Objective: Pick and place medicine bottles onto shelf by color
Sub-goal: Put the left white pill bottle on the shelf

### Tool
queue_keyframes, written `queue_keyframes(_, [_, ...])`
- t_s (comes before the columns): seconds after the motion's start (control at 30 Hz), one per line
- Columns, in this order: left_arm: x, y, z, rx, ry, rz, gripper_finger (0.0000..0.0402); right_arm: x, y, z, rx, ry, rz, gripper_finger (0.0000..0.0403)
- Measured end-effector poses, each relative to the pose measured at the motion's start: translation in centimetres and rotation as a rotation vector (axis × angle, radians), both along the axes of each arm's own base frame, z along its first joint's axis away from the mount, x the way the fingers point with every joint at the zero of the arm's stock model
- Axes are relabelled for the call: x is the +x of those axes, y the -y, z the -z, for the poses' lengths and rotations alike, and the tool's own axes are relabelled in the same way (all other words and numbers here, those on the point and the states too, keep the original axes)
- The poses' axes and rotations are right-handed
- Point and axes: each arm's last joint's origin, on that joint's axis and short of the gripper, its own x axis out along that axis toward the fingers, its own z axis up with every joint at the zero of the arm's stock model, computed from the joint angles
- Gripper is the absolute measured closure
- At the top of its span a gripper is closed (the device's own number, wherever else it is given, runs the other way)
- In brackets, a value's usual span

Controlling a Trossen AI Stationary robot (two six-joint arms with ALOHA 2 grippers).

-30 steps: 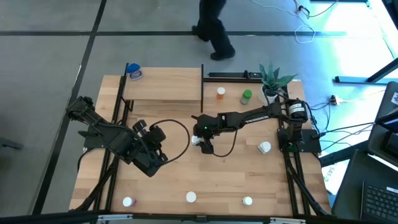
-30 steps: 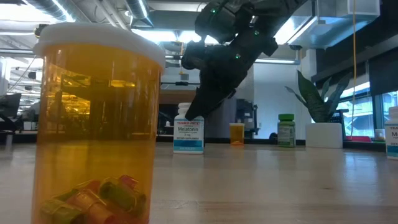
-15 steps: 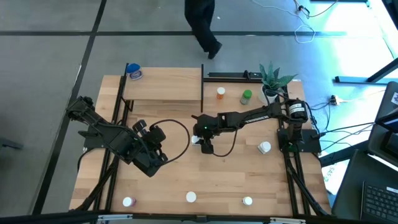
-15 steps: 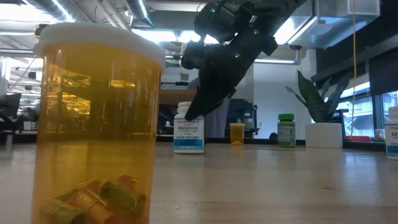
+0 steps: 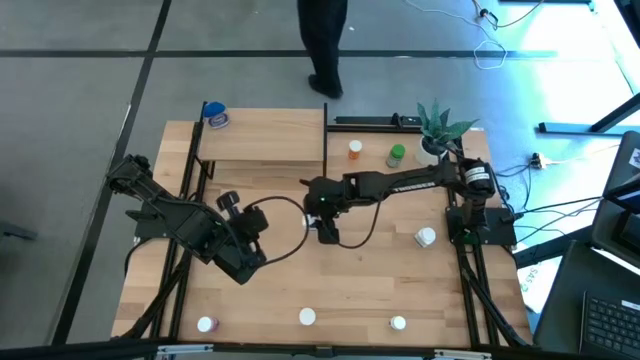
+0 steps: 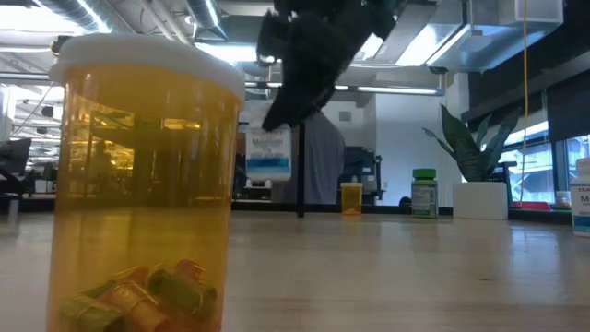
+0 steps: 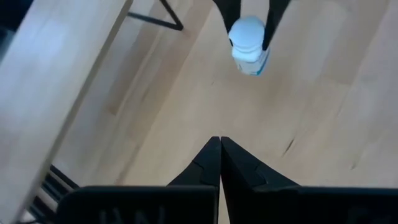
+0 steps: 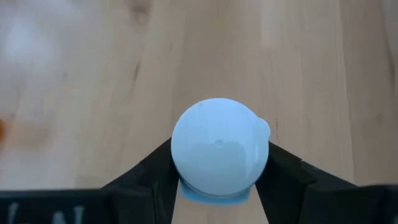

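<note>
An orange bottle fills the frame's left; top centre, the right tool grips a white bottle clear of the worktop.

High view looked straight down; low view sat level at the desk; 2 wrist views apparently shared the white-capped bottle.

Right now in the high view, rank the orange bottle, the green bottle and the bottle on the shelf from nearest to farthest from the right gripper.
From the right gripper, shut on a white bottle:
1. Orange bottle, beside the shelf's right end.
2. Green bottle, right of it, by the plant.
3. Blue-and-white bottle, on the shelf's far left corner.
</note>
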Motion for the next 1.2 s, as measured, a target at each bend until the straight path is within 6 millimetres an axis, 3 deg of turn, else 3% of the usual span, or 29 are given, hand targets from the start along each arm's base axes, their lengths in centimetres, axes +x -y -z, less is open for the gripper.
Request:
queue_keyframes(0.33, [0.3, -0.6, 0.0, -0.013, 0.011, -0.049, 0.0401, 0.4, -0.1, -4.9, -0.039, -0.012, -0.035, 0.0227])
queue_keyframes(0.6, [-2.2, -1.6, -2.1, -0.043, 0.108, -0.081, 0.0401, 0.2, 2.1, -9.7, -0.121, 0.023, -0.01, 0.0226])
queue_keyframes(0.8, [-4.8, -3.6, -4.3, -0.087, 0.197, -0.1, 0.0401, 0.0, 5.7, -12.9, -0.173, 0.116, 0.021, 0.0226])
queue_keyframes(1.0, [-6.4, -5.7, -5.6, -0.12, 0.245, -0.142, 0.0401, -1.2, 11.2, -15.4, -0.229, 0.191, 0.097, 0.0226])
queue_keyframes(1.2, [-6.7, -6.4, -5.8, -0.113, 0.236, -0.152, 0.0401, -2.8, 16.6, -15.4, -0.181, 0.218, 0.079, 0.0226])
